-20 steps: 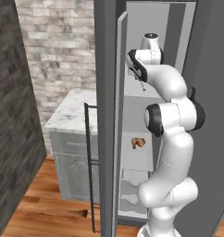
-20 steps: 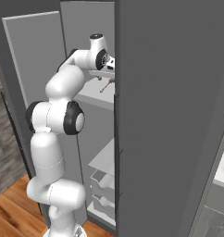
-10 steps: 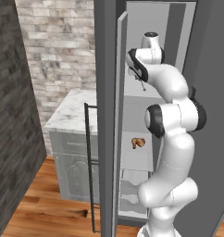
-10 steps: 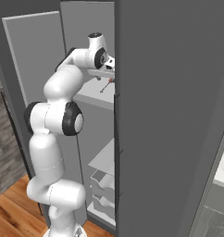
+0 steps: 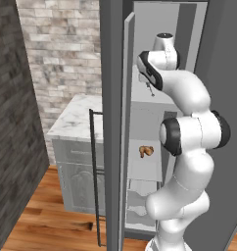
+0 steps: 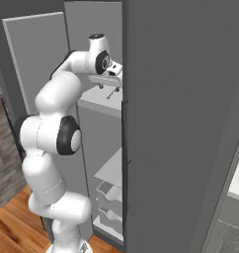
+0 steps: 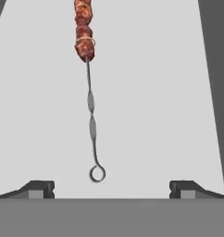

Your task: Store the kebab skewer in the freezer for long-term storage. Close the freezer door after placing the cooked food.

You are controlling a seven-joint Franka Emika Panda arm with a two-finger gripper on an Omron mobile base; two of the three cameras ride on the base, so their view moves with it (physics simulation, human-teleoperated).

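Observation:
The kebab skewer point(image 7: 91, 115) lies flat on a white upper shelf point(image 7: 151, 92) of the freezer point(image 6: 180, 123), meat chunks far from me and ring tip near. It also shows as a thin stick point(image 5: 150, 90) under the hand and as the skewer point(image 6: 111, 93) on that shelf. My gripper point(image 7: 111, 187) is open, its fingertips point(image 7: 40, 187) wide apart on either side of the ring tip, touching nothing. The hand point(image 5: 149, 73) reaches into the top of the cabinet. The freezer door point(image 5: 113, 122) stands open, with its black bar handle point(image 5: 93, 171).
A brown croissant-like lump point(image 5: 146, 151) sits on a lower shelf. White drawers point(image 6: 109, 197) fill the bottom of the cabinet. A marble counter point(image 5: 76, 120) over grey cupboards stands left of the open door, against a brick wall point(image 5: 61, 54).
The hand has eased slightly back from the shelf with its jaws wide. The skewer stays lying where it was.

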